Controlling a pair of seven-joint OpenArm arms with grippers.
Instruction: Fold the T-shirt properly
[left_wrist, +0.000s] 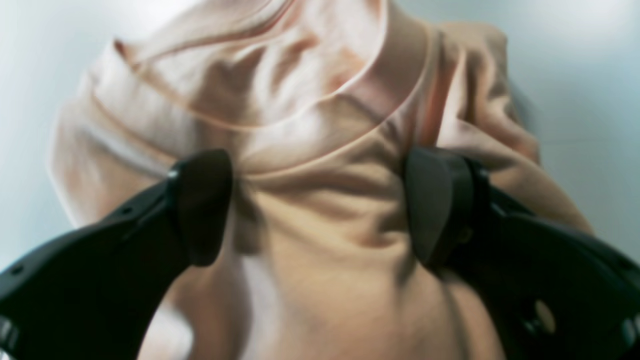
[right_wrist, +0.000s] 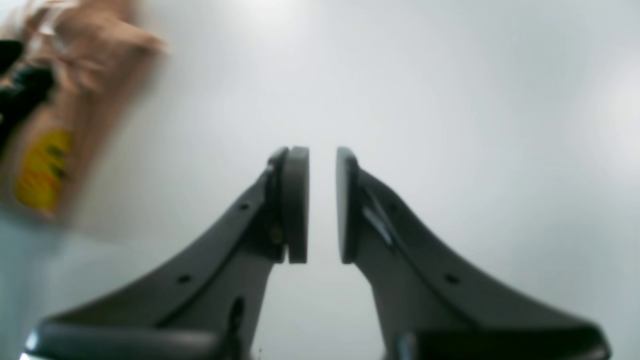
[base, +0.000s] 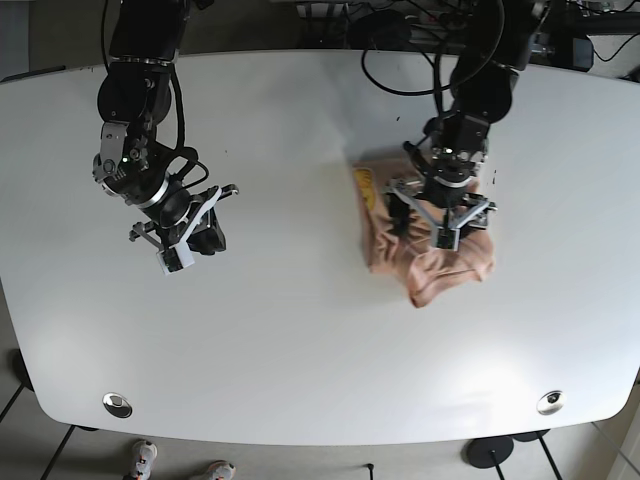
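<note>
Left wrist view: left gripper (left_wrist: 320, 207) spread wide, dark pads either side of a bunched fold of the crumpled peach cotton T-shirt (left_wrist: 310, 115); blurred, actual contact uncertain.

Right wrist view: right gripper (right_wrist: 322, 205) nearly closed, narrow gap, holding nothing, above the white table (right_wrist: 450, 100).

Base view: T-shirt heaped on the table's right side beneath the left gripper; right gripper well apart.

A: Where does the base camera look from?
B: High up, straight down at the whole table (base: 300, 330).
A: And the wrist cameras?
B: Very close, behind each tool. All three see the T-shirt (base: 430, 255).
</note>
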